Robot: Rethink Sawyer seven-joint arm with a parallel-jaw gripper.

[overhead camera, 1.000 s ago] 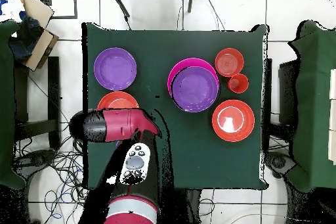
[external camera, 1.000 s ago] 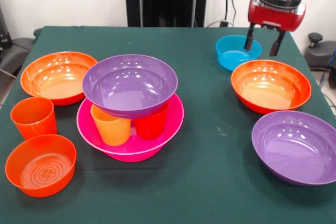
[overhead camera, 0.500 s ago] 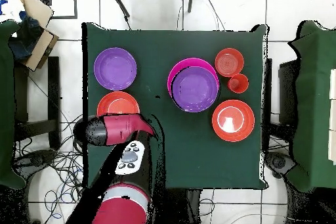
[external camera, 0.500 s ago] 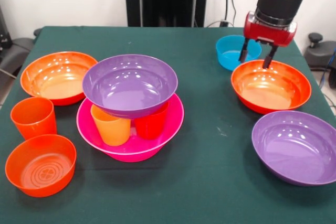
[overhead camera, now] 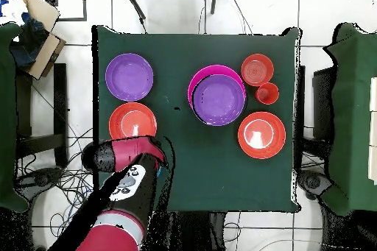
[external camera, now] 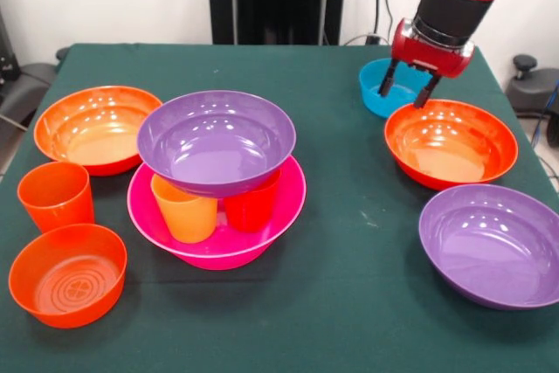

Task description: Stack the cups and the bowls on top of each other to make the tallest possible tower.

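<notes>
The tower stands left of centre: a big pink bowl holds a yellow-orange cup and a red cup, and a purple bowl rests tilted on them. It also shows in the overhead view. My gripper is open and empty, its fingers low over the small blue bowl at the far right. I cannot tell if they touch it. In the overhead view the arm hides the blue bowl and the gripper.
A wide orange bowl and a purple bowl lie just in front of the blue bowl. On the left are another wide orange bowl, an orange cup and a small orange bowl.
The gripper has come down and shifted left, from above the right orange bowl's far rim to over the blue bowl. It stays open. Nothing else has moved.
</notes>
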